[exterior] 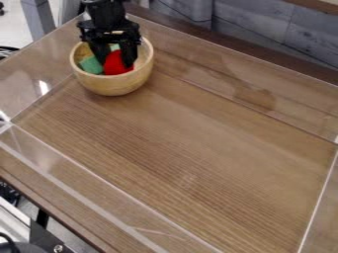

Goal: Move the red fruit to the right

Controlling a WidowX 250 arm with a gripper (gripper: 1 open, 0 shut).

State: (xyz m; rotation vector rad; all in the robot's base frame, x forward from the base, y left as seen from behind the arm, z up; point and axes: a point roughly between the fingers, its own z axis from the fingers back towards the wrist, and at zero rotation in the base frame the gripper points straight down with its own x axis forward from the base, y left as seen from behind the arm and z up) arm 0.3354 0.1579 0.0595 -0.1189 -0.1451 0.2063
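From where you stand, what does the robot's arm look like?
The arm looks black or very dark, with a chunky, knobbly shape. Its tool also looks dark and splits into narrow finger-like parts over the bowl. The picture is too small to show any markings or cables on it.

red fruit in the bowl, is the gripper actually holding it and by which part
It can't be told: the gripper is down at the red fruit inside the wooden bowl, but its fingertips are too blurred.

Red fruit (117, 64) inside the wooden bowl (114, 87)
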